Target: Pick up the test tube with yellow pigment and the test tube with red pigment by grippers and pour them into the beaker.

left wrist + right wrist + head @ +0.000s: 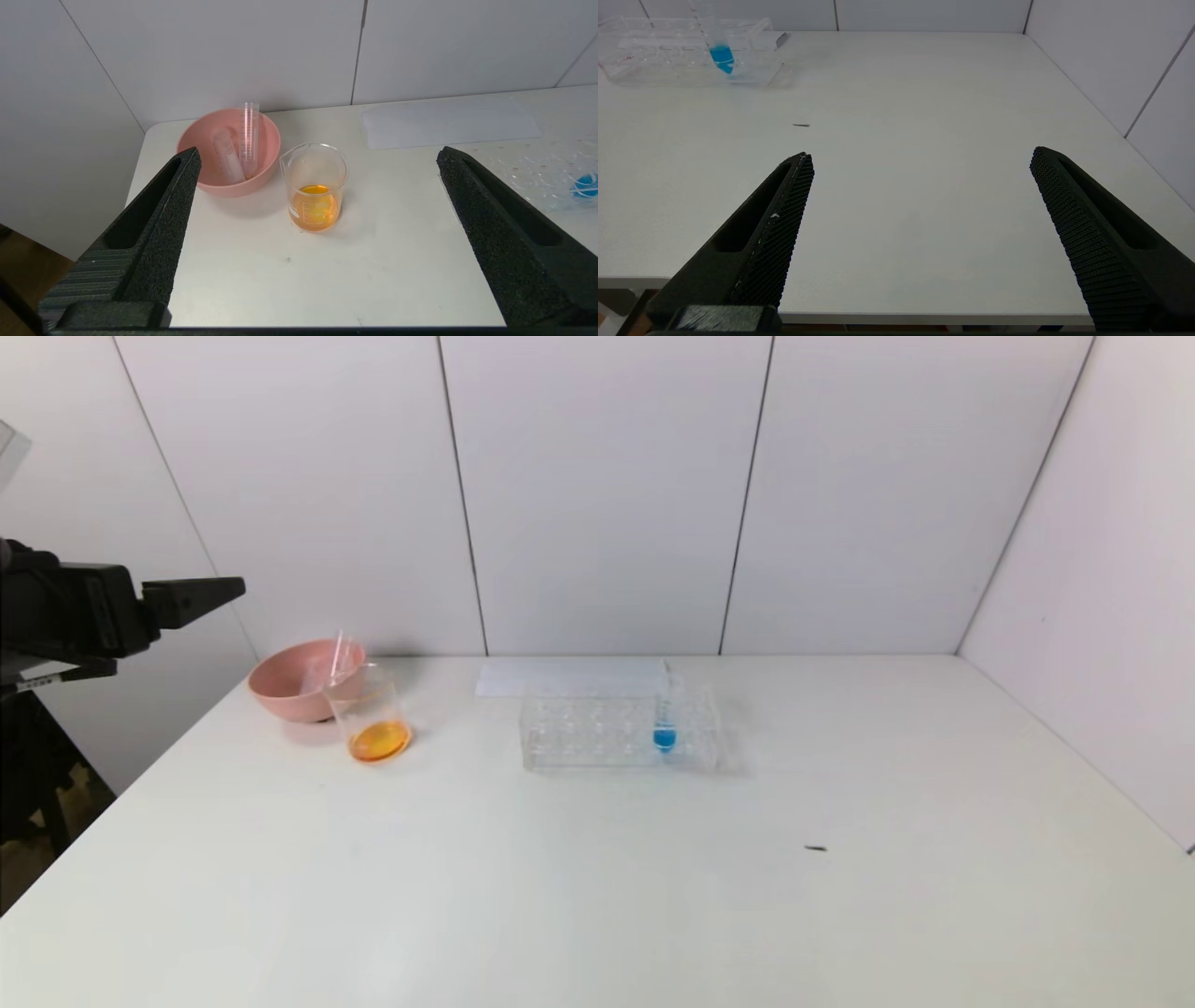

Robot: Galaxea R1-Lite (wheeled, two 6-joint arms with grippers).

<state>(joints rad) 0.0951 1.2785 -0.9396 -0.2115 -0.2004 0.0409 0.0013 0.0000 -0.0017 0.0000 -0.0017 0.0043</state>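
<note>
The beaker (372, 714) stands on the table's left side next to a pink bowl and holds orange liquid; it also shows in the left wrist view (315, 186). Two clear tubes (249, 135) (227, 156) lie in the bowl and look empty. No tube with yellow or red liquid is in view. My left gripper (187, 600) hovers off the table's left edge, open and empty, with the beaker between its jaws farther off (318, 154). My right gripper (922, 154) is open and empty over the table's near right edge and is outside the head view.
The pink bowl (289, 686) sits at the back left. A clear tube rack (597, 733) in the middle back holds a blue-liquid tube (665, 723). A white sheet (569, 677) lies behind the rack. A small dark speck (816, 848) lies on the table.
</note>
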